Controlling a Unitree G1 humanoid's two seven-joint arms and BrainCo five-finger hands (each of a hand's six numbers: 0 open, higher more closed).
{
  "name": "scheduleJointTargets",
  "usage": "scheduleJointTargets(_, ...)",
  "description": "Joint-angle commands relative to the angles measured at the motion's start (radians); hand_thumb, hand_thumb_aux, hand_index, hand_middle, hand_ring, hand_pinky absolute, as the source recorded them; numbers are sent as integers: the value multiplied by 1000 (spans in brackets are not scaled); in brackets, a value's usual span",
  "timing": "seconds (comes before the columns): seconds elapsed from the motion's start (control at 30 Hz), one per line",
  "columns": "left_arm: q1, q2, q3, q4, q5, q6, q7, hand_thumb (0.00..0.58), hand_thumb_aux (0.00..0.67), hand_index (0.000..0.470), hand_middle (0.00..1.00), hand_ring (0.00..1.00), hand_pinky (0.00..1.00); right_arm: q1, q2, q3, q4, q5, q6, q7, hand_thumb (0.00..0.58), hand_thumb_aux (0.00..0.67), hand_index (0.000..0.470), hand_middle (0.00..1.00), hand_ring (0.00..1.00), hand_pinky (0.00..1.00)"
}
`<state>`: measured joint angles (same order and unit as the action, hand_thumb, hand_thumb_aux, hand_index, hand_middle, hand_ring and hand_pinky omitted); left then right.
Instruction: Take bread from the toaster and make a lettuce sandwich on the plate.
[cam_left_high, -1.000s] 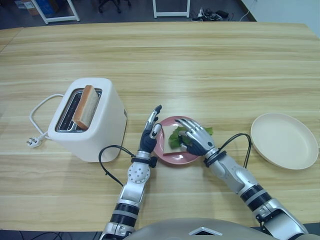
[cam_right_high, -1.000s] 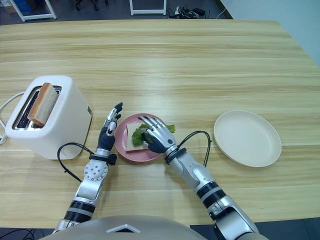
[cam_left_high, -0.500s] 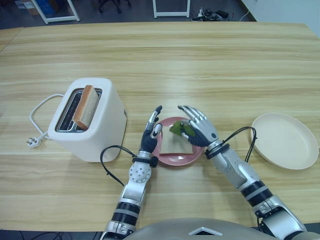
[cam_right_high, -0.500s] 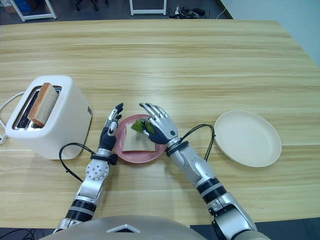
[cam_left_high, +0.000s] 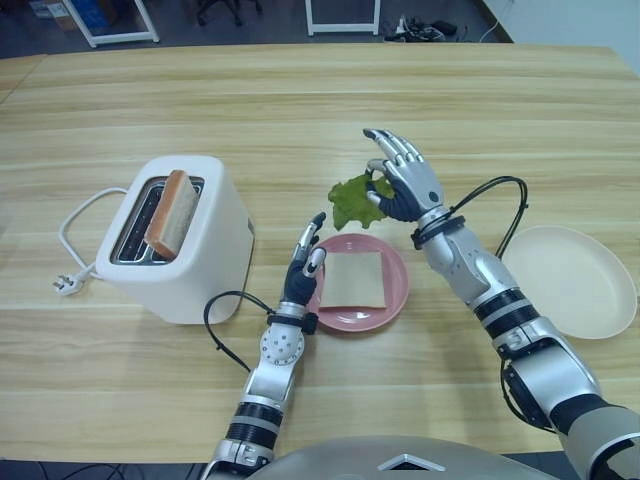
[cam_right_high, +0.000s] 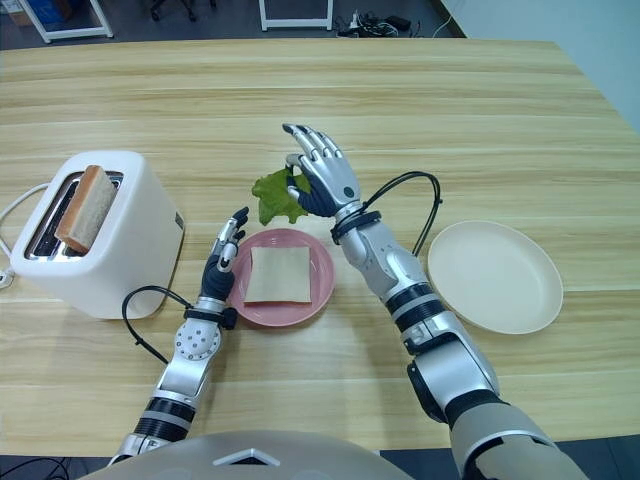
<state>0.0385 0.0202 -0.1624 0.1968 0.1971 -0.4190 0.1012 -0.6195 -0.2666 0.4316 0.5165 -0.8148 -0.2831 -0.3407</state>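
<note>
The pink plate (cam_left_high: 351, 319) holds one flat bread slice (cam_left_high: 353, 279). To its left, the toaster (cam_left_high: 215, 245) has a second slice (cam_left_high: 172, 213) leaning in a slot. The right hand (cam_left_high: 405, 185) pinches the lettuce leaf (cam_left_high: 352, 201), held up beyond the pink plate. The left hand (cam_left_high: 304, 266), fingers straight and holding nothing, stands at that plate's left rim. A cream plate (cam_left_high: 568, 282) sits on the surface (cam_left_high: 300, 110), far right

The table (cam_left_high: 300, 110) is pale wood with streaky grain. The toaster (cam_left_high: 215, 240) is cream and its cord (cam_left_high: 63, 240) white. The bread (cam_left_high: 170, 213) is tan with a browner crust. The slice (cam_left_high: 352, 279) is pale beige on the pink plate (cam_left_high: 395, 300). The lettuce (cam_left_high: 352, 199) is green. The other plate (cam_left_high: 575, 285) is cream. The left hand (cam_left_high: 303, 268) and right hand (cam_left_high: 405, 185) are silver and black.
</note>
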Motion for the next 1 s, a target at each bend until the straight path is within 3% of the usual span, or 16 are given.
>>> scheduleJointTargets(0.03, 6, 4, 5, 6, 8, 2, 1, 0, 0, 0, 0, 0, 0, 96, 15, 57, -1, -5, -27, 8, 580, 670, 470, 0, 0, 0)
scheduleJointTargets(0.13, 9, -5, 11, 2, -8, 5, 0, 0, 0, 0, 0, 0, 0, 175, 35, 117, 17, -16, -47, 17, 580, 670, 470, 0, 0, 0)
scheduleJointTargets(0.33, 0, -31, 78, -8, -9, 1, 87, 0, 0, 0, 0, 0, 0, 223, 46, 163, 44, -23, -57, 8, 580, 670, 470, 0, 0, 0)
scheduleJointTargets(0.77, 2, -37, 88, 1, 44, -48, 151, 0, 0, 0, 0, 0, 0, 336, -29, 87, -250, 6, -33, 74, 580, 670, 470, 0, 0, 0)
scheduleJointTargets(1.0, 4, -34, 91, 3, 44, -49, 146, 0, 0, 0, 0, 0, 0, 394, -43, 90, -302, -7, -23, 111, 580, 670, 470, 0, 0, 0)
